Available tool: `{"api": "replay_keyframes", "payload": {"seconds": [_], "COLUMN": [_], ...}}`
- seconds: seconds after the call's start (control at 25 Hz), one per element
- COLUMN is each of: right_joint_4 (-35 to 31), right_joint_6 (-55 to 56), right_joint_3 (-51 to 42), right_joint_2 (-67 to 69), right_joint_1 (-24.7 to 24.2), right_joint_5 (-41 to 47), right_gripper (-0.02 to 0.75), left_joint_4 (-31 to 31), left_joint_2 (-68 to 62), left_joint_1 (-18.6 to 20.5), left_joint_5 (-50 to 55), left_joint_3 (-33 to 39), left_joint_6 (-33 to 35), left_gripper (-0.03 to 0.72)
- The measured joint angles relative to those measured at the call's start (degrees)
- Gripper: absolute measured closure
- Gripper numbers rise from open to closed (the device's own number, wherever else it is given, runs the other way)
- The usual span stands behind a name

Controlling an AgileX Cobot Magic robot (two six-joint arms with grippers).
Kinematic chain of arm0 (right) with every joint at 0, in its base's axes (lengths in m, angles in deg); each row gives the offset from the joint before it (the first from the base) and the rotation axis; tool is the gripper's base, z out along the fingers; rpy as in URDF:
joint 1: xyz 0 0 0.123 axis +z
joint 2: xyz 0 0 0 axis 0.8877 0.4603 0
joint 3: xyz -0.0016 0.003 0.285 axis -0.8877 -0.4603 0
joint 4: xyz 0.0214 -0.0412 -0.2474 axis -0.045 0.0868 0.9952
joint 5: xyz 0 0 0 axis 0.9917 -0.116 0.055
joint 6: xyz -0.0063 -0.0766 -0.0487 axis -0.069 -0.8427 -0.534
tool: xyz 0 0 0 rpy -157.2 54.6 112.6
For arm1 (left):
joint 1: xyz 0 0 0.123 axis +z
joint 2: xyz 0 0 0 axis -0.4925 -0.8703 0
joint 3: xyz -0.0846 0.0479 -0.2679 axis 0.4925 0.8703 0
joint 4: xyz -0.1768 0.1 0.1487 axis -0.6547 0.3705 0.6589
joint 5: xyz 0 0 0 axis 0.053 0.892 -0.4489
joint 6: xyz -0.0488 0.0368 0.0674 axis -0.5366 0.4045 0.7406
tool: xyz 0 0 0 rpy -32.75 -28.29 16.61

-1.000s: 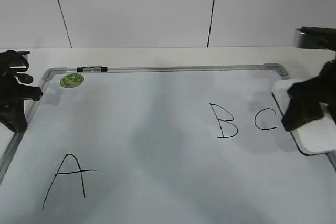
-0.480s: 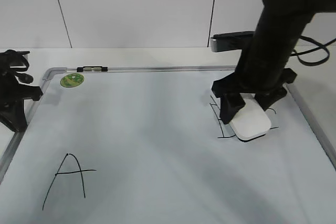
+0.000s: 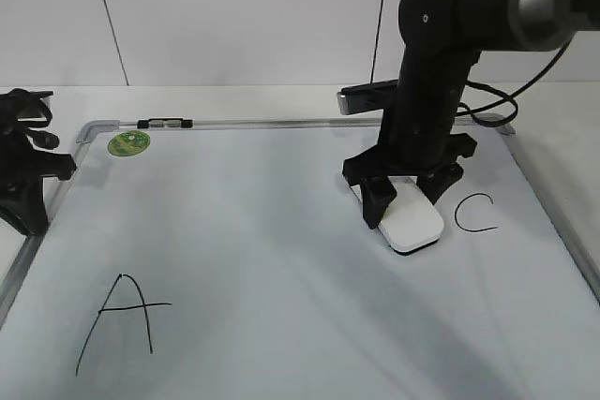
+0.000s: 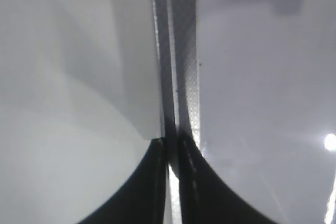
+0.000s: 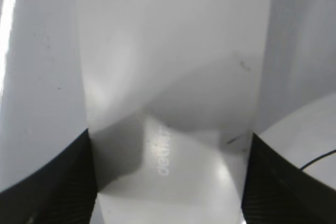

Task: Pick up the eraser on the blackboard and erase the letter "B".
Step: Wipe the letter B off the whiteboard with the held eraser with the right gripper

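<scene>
A: Where does the eraser [image 3: 410,217] sit?

B: Flat on the whiteboard [image 3: 281,259], just left of the "C" [image 3: 474,213], about where a "B" would stand. No stroke of that letter shows; whether any ink hides under the block, I cannot tell.

A: And the right gripper [image 3: 405,196]?

B: Its fingers [image 5: 50,182] pinch the eraser across its two long sides, one dark pad on each flank in the right wrist view [image 5: 168,103].

A: How do you judge it will handle?

B: Light and rigid, I'd say: a smooth plastic shell, likely slippery at the edges, with a softer underside that drags on the board. A hold across the long sides, near the middle, looks right, so pressure spreads evenly and it does not tip while wiping.

A: The left gripper [image 4: 170,182]?

B: It is parked at the board's left frame, well apart from the work, fingers pressed nearly together on nothing. The "A" [image 3: 122,320] and the marker [image 3: 164,124] are untouched.
</scene>
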Motion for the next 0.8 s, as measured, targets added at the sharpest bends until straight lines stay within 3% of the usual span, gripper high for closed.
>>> {"api": "replay_keyframes", "payload": {"seconds": [0.8], "right_joint_4": [-1.6], "right_joint_6": [0.9], "right_joint_3": [1.7], "right_joint_2": [1.9], "right_joint_1": [-0.8], "right_joint_5": [1.6], "right_gripper": [0.188], "left_joint_4": [0.0], "left_joint_2": [0.0], "left_joint_1": [0.0], "left_joint_5": [0.0], "left_joint_3": [0.0], "left_joint_6": [0.0], "left_gripper": [0.669]}}
